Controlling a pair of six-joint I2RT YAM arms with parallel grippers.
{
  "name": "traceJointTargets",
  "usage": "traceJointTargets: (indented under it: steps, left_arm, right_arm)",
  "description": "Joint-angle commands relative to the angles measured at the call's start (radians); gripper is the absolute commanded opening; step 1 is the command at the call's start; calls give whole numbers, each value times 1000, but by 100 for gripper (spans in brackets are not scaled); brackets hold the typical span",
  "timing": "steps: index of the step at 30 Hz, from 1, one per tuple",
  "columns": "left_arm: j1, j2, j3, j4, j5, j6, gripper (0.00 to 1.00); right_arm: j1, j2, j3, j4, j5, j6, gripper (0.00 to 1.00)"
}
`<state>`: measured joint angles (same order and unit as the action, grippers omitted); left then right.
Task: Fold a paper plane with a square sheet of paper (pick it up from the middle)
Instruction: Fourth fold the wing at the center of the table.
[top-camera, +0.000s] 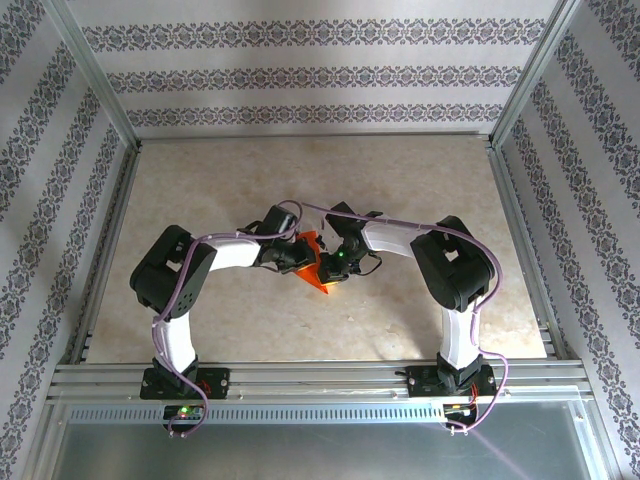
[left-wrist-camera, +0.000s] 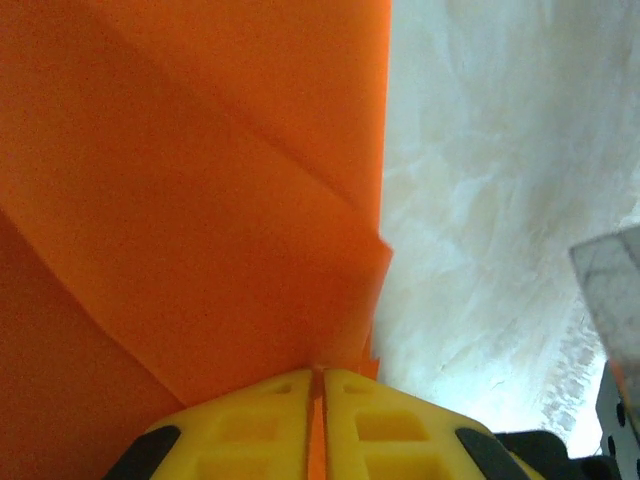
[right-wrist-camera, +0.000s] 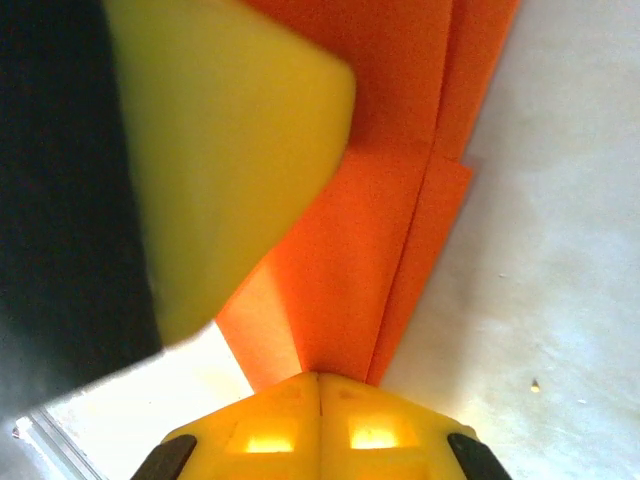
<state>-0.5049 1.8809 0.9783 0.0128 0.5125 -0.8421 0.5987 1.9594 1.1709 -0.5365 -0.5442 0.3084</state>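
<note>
1. Beige marbled table (top-camera: 300, 180): the work sits at its middle, between the two arms.
2. Orange-red paper (top-camera: 312, 262): held by the right gripper as the left lets go and already several layers thick. The wrist views show stepped edges and a diagonal crease. I cannot tell whether it touches the table.
3. Left gripper (left-wrist-camera: 320, 375): opening to let go of the paper, with a thin orange strip still between its yellow fingers.
4. Right gripper (right-wrist-camera: 318, 378): clamped on the paper's folded edge, close beside the left one.
5. Progress, as I judge it: the early folds are made. No pointed dart with ridge and wings shows, so wing folds and final shaping remain.
</note>
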Motion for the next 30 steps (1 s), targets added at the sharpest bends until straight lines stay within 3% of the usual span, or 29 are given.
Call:
traceJointTargets:
  steps: [1, 10, 22, 30]
  left_arm:
    - [65, 39, 34, -42, -56, 61, 13]
    - [144, 94, 109, -68, 0, 143, 14]
    - [264, 151, 213, -173, -18, 260, 15]
    - [307, 71, 276, -223, -1, 266, 16]
  right_arm:
    - [-2, 102, -85, -96, 298, 5, 5]
    - [-1, 102, -89, -94, 305, 7, 5]
    - [-1, 99, -93, -94, 314, 15, 5]
    - [0, 84, -85, -75, 287, 23, 5]
